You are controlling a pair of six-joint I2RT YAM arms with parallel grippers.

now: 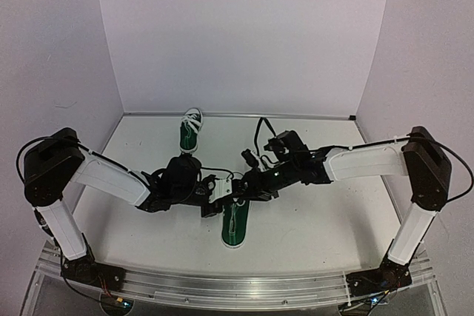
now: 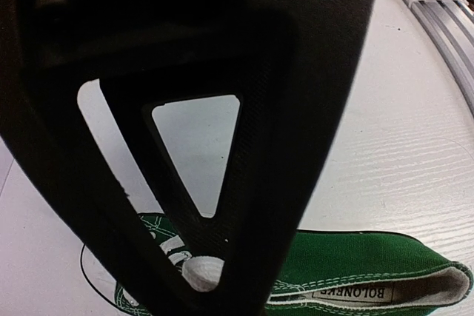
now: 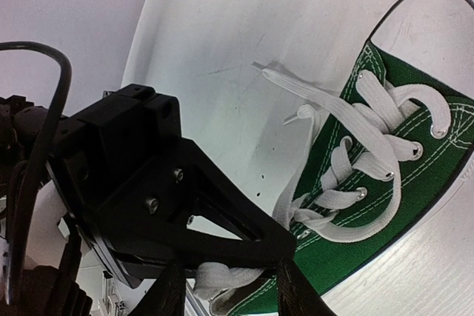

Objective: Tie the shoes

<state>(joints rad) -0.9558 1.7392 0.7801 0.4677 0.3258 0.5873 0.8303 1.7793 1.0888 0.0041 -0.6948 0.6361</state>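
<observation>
Top external: I log white worktop (image 1: 318,212), lilac walls (image 1: 244,35) on three sides. Left jaws clenched on lace (image 3: 218,275); right jaws parted astride it.

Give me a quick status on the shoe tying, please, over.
Left gripper shut on lace of near shoe. Right gripper open, straddling that lace. No bow yet. Far shoe well apart, nothing blocking.

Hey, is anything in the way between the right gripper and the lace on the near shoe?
Nothing visible. The right gripper, jaws apart, straddles the white lace of the near shoe, beside where the left gripper pinches it.
</observation>
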